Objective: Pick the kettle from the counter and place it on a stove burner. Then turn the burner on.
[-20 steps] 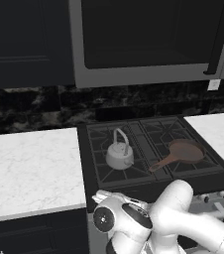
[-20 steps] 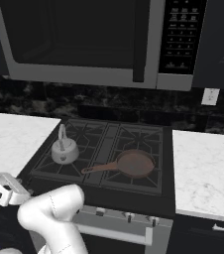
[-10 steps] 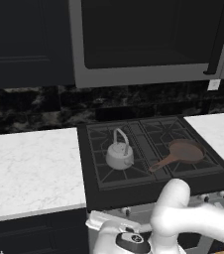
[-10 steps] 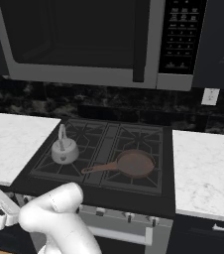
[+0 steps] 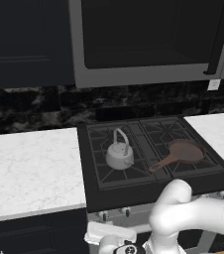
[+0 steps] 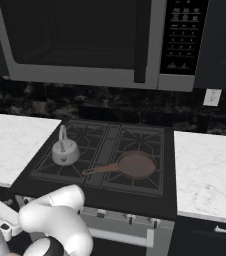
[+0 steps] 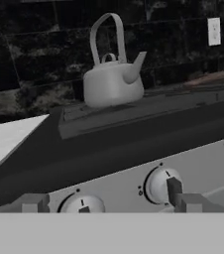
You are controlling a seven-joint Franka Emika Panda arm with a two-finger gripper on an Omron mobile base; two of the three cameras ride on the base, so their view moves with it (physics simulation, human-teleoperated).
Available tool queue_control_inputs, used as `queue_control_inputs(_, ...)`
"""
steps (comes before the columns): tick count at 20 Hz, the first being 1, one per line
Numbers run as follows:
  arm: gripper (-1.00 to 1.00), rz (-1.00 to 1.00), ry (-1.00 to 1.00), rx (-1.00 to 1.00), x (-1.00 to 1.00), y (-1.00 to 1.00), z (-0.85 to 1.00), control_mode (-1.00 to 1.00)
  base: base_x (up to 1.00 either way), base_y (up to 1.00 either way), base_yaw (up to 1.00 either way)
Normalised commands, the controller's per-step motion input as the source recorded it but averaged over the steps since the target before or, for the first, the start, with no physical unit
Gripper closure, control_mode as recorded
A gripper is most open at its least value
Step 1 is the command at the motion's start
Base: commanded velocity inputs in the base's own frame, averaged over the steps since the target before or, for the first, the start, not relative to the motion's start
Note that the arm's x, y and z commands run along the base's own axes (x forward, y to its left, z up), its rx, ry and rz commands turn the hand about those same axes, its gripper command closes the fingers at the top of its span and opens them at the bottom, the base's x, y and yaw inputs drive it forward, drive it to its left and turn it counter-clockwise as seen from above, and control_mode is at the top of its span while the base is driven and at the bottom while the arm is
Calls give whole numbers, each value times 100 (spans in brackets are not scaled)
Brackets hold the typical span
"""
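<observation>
**Sitting on the front-left burner, kettle above the knob row**

Resting upright on the spoked black grate of the front-left stove burner [image 5: 120, 167], the kettle [image 5: 119, 155] shows a squat, rounded grey metal body, a thin arched wire handle, a small lid knob and a short spout. From the hand view its spout points toward the right of the picture. A brown frying pan [image 5: 186, 151] with a long handle lies on the right half of the black cooktop, well apart from the kettle. The counter [image 5: 29, 168], white with faint grey veining, runs to the left of the stove.

The gripper [image 7: 106, 202] is low before the stove's grey front panel, its two blocky fingertips [image 7: 191, 202] set wide apart, with nothing between them. Two round, pale knobs [image 7: 159, 184] sit on that panel just above the tips; the left one is partly cut off at the bottom. In the left base view the white arm's curved body hides the lower stove front.
</observation>
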Motion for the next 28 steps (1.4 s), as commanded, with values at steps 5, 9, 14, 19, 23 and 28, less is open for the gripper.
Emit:
queue_control_inputs(5, -100, 0, -22, 0, 3, 4, -24, -100, 0, 0, 0)
queue_control_inputs(9, -100, 0, -22, 0, 0, 0, -30, -100, 0, 0, 0)
queue_control_inputs(14, -100, 2, -7, -1, 5, 0, -17, -100, 0, 0, 0)
queue_control_inputs(19, -100, 9, 0, 0, 6, 0, 0, -100, 0, 0, 0)
queue_control_inputs(23, -100, 11, 0, 0, 11, -11, 0, -100, 0, 0, 0)
queue_control_inputs(28, -100, 11, 0, 1, 15, -33, 0, -100, 0, 0, 0)
